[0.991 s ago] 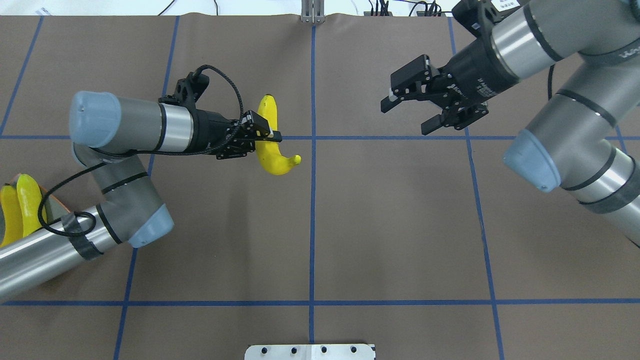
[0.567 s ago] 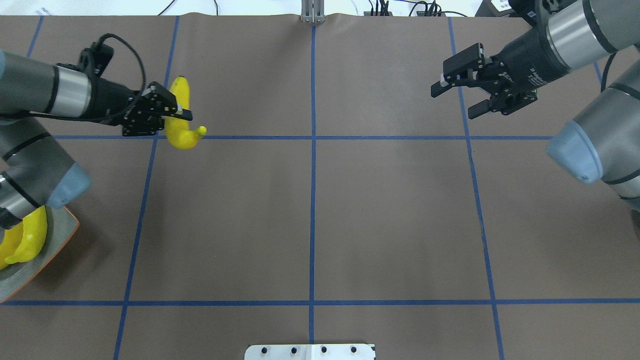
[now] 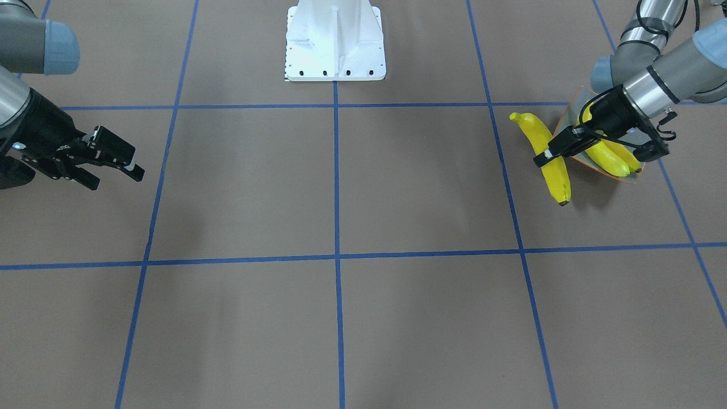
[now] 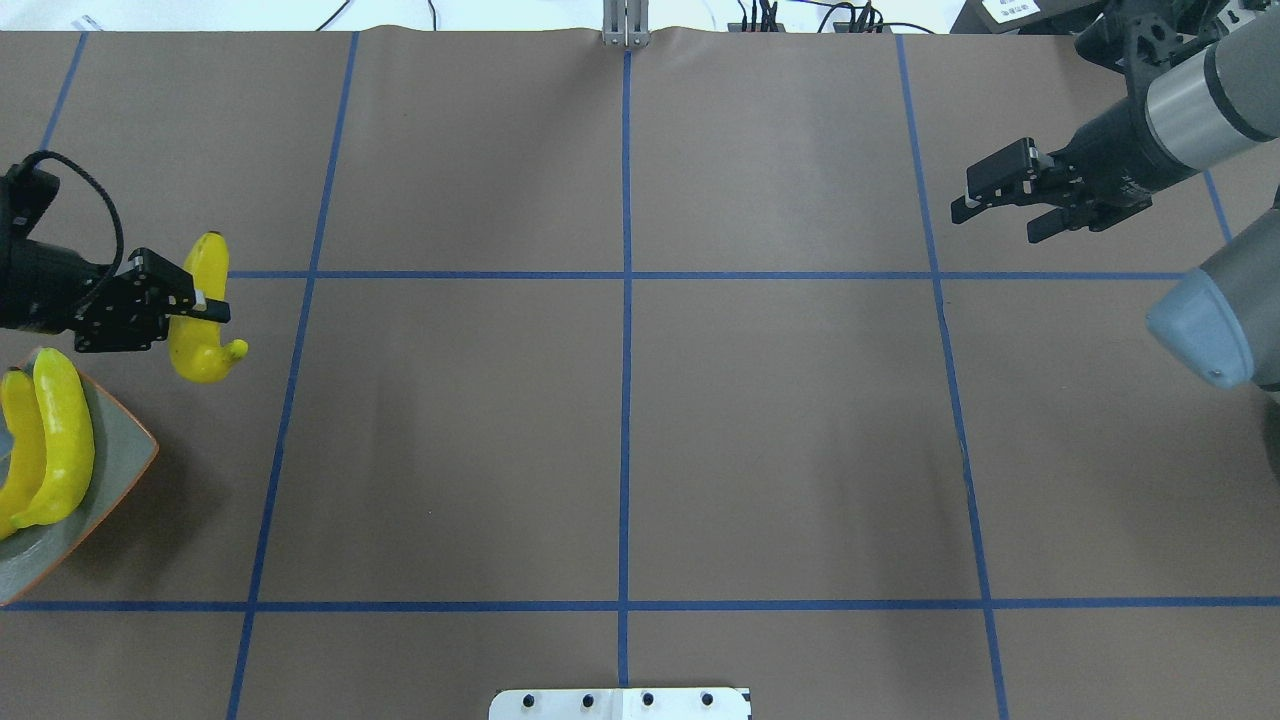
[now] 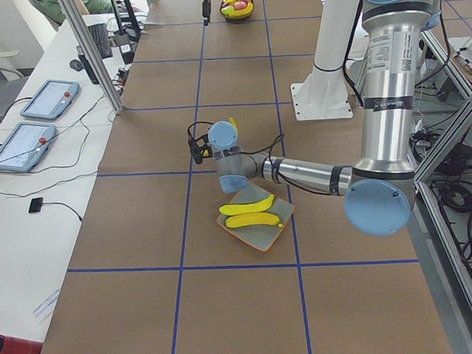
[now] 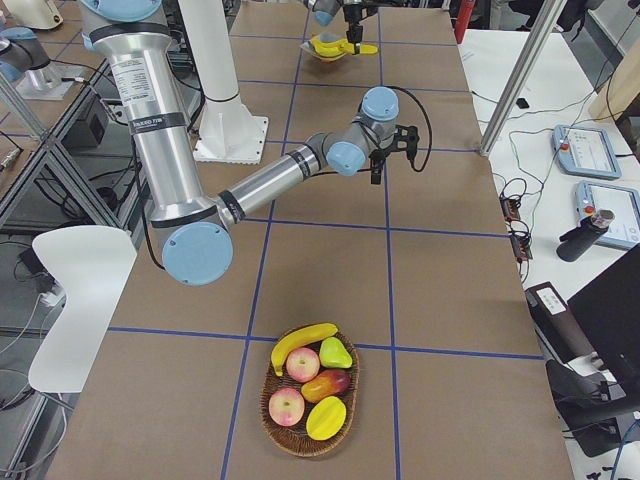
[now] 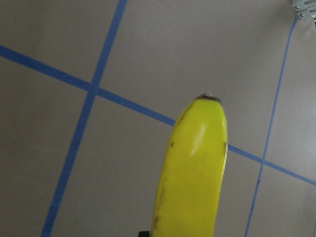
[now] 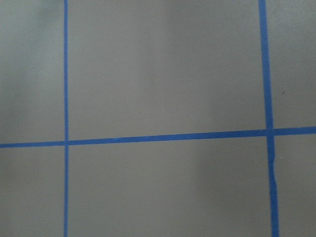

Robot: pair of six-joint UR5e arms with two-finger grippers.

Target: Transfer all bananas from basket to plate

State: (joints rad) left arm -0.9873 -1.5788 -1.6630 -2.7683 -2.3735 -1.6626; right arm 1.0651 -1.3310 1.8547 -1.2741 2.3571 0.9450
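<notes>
Carried leftward since the earlier frame, the yellow curved banana (image 4: 203,352) is pinched by the left fingers (image 4: 214,312) beside the squarish grey orange-rimmed plate (image 4: 118,462); placement is judged imminent. Right fingers (image 4: 1042,232) are spread, empty.

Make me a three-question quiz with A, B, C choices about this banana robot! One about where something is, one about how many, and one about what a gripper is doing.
1. Where is the plate?
A. in the middle
B. on the robot's right side
C. on the robot's left side

2. How many bananas lie on the plate?
A. one
B. two
C. three

3. What is the left gripper doing?
A. shut on a banana
B. open and empty
C. pushing the plate

Answers: 1 C, it sits at the overhead view's left edge. 2 B, two lie side by side in it. 3 A, its jaws clamp a third banana above the table, beside the plate.
</notes>
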